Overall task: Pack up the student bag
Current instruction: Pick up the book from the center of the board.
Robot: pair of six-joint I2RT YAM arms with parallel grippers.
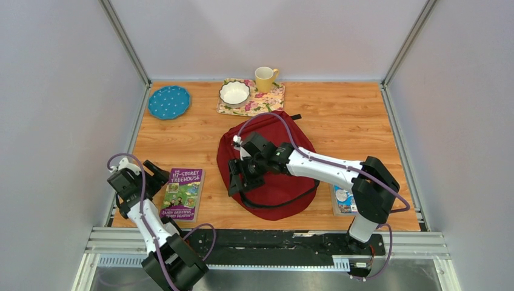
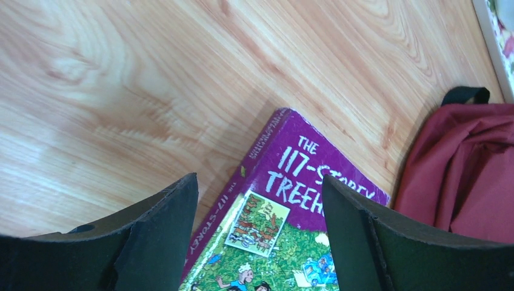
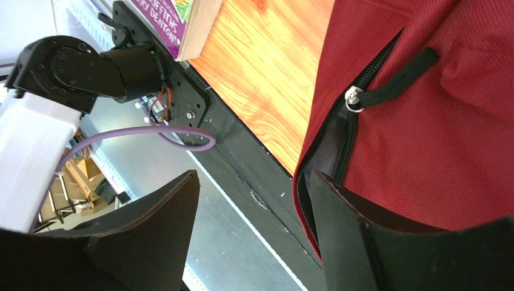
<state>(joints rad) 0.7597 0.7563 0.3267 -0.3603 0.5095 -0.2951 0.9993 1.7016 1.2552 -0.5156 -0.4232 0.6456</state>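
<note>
Left fingers (image 2: 163,236) are spread, nothing gripped. The purple book (image 2: 285,212) is straddled at its corner, likely for pickup. Right fingers (image 3: 388,242) are spread too, set at the part-open zipper (image 3: 339,145) of the student bag (image 1: 276,185), laid mid table (image 1: 339,121) — probably to widen it. Plate (image 1: 169,101), bowl (image 1: 234,93) and mug (image 1: 264,79) are parked well behind — the slack opening is judged the obstacle.

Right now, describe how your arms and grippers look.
The left arm and right arm have white links with black joints and a purple cable looping alongside. The left gripper and right gripper each have two broad, flat black fingers.
</note>
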